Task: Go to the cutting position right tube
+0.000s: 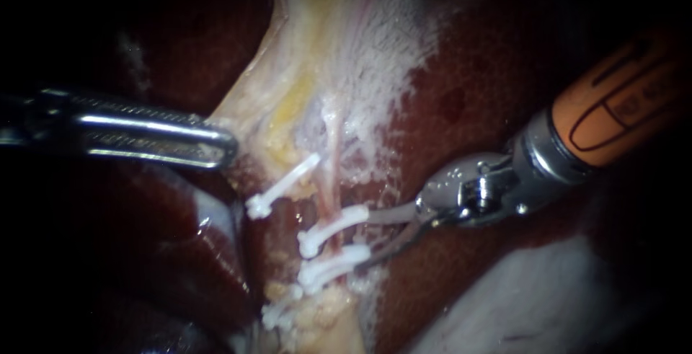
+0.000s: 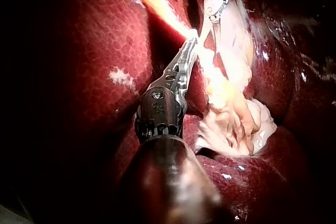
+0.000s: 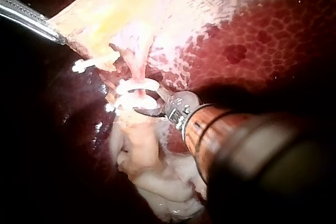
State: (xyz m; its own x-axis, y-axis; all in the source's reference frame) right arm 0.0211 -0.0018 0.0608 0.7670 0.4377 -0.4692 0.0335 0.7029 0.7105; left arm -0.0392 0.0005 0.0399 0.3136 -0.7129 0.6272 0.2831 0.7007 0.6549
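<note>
Right tube (image 1: 330, 181) sits just ahead of my right claw (image 1: 364, 240). Liver (image 1: 468, 73) lies under both claws. My left claw (image 1: 220, 145) grasps pale tissue (image 1: 288, 73). The right claw is released, tips beside two clips (image 1: 335, 224).

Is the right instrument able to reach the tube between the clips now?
Probably yes: the right instrument is open just beside the clips, and nothing lies between it and the tube.
</note>
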